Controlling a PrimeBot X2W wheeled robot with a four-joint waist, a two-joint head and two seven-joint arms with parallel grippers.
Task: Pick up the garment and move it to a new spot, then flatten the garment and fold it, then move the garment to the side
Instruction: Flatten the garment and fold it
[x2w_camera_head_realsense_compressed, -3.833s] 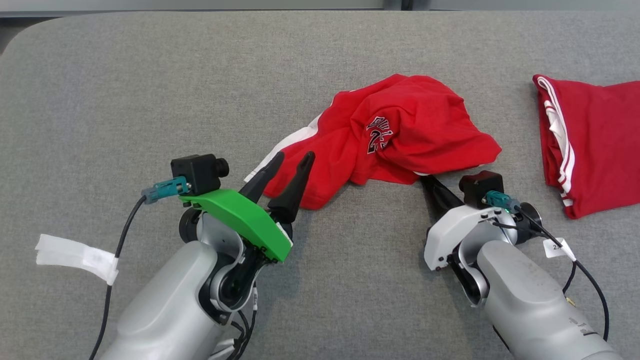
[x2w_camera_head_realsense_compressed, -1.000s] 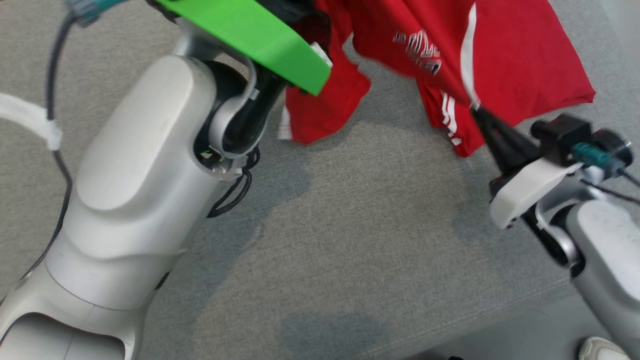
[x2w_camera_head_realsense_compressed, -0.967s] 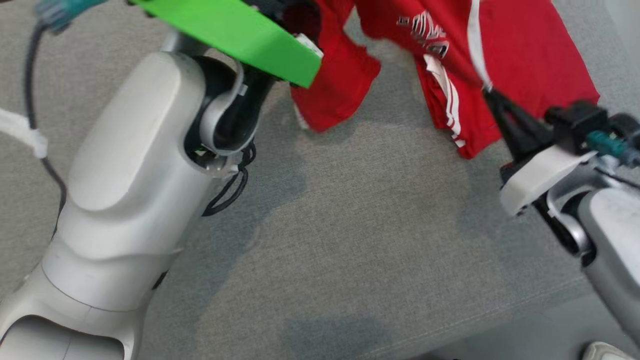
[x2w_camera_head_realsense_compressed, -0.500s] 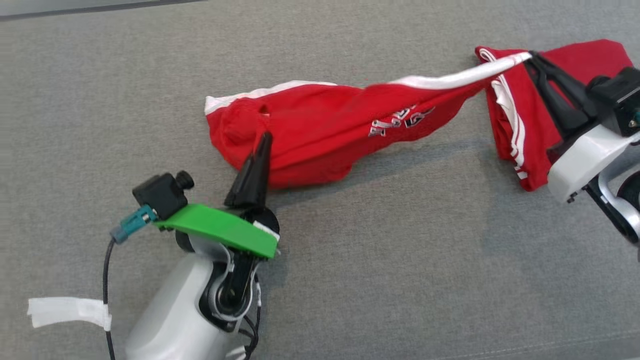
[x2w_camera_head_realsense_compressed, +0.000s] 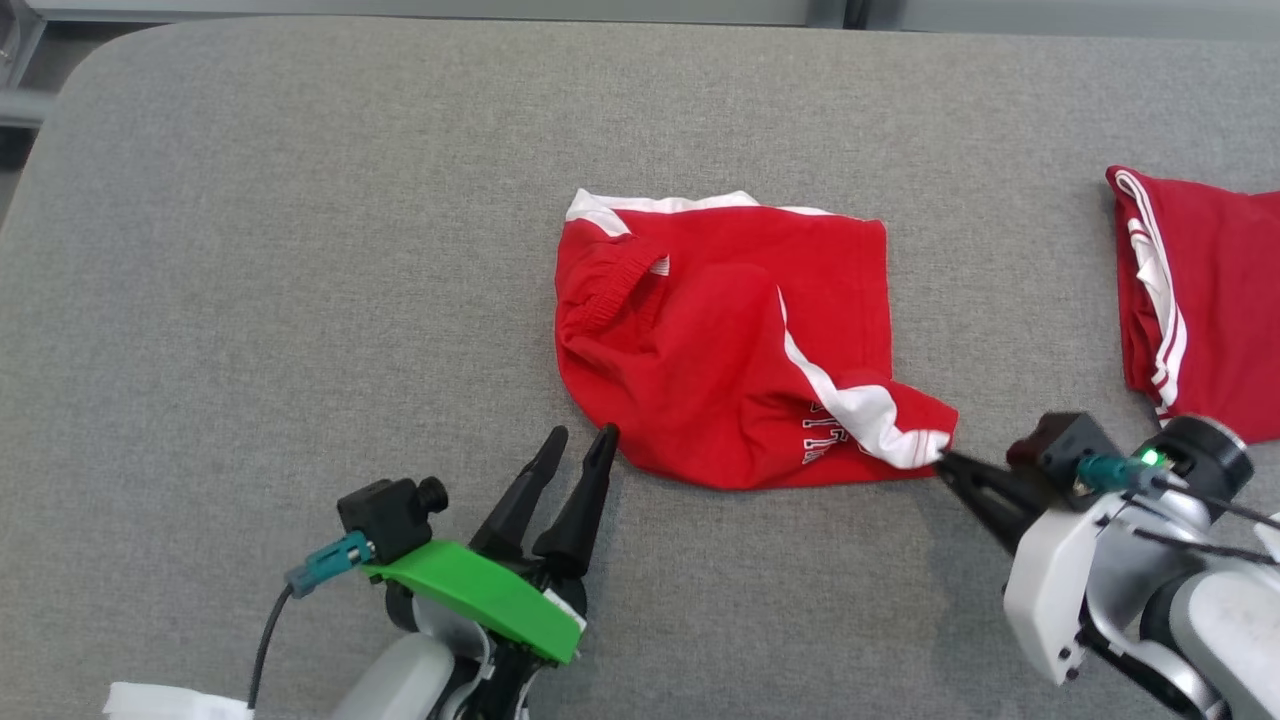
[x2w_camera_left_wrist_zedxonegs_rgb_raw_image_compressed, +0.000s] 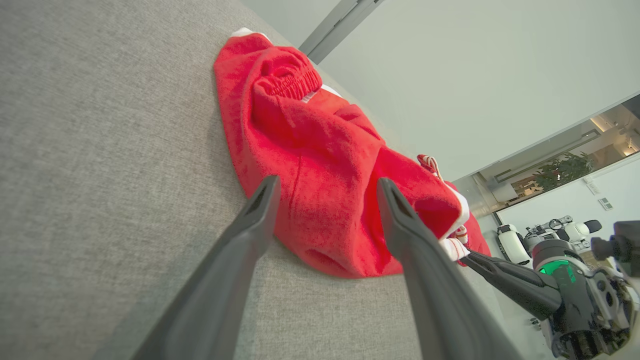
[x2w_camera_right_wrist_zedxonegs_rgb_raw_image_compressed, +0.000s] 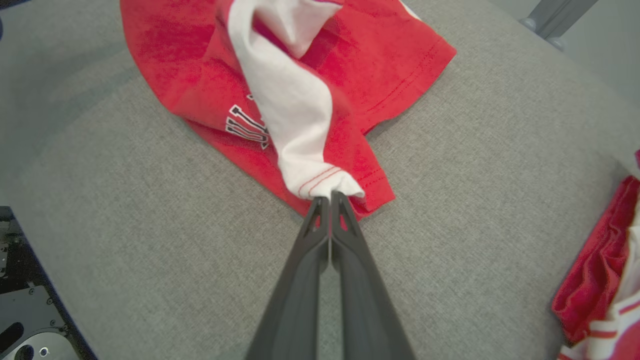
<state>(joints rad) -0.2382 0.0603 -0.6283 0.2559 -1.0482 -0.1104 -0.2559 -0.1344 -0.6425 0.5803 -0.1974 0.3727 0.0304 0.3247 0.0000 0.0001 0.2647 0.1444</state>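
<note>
Though just beside spread left claw (x2w_camera_head_realsense_compressed: 584, 432), garment (x2w_camera_head_realsense_compressed: 700, 340) corner tight in right claw (x2w_camera_head_realsense_compressed: 945, 460).

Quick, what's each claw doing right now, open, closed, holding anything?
Left claw: open, holding nothing, tips at the near edge of the red garment.
Right claw: closed on the white-striped corner of the red garment.
</note>
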